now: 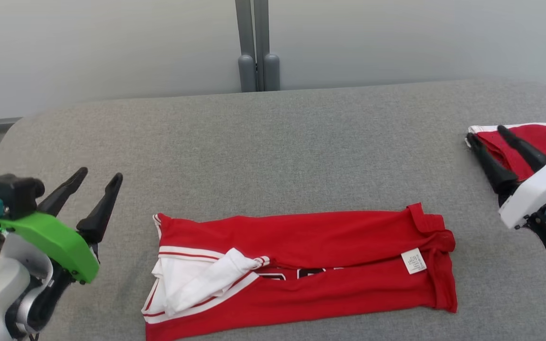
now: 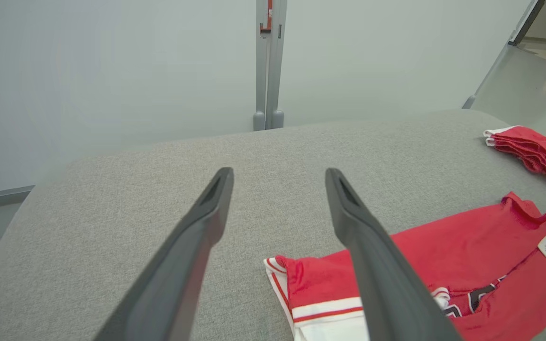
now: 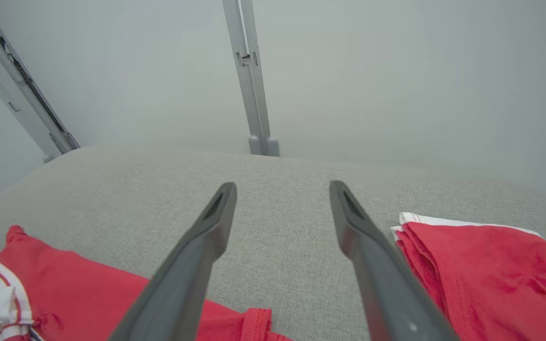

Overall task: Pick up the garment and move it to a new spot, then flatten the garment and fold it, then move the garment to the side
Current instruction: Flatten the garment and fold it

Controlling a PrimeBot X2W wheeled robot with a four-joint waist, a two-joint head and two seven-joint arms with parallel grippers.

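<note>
Left gripper is sitting closest, at the lower left of the head view, with a green bracket on its wrist; its two dark fingers are standing spread apart and are holding nothing. It is hovering over bare grey padding, just beside the left end of the jersey and not touching it. The jersey is lying across the near middle of the grey padded table, folded lengthwise into a long band running left to right. Its white-trimmed end is facing the left gripper, with a flap of white lining turned outward there. A small white label is showing near the right end, and black lettering is peeking out along the fold line, too covered to read. The cloth is looking mostly flat, with a few shallow wrinkles and a bunched hem at the right end. Right gripper is sitting at the far right edge, fingers also parted wide and empty, pointing up and to the left, well apart from the jersey. A second red garment, a folded pile with a white edge, is resting on the table's right side, and the right gripper's fingers are crossing in front of it. From the right wrist view one finger is running along the pile's near edge; contact cannot be told. A grey post is standing against the pale wall behind the table.
</note>
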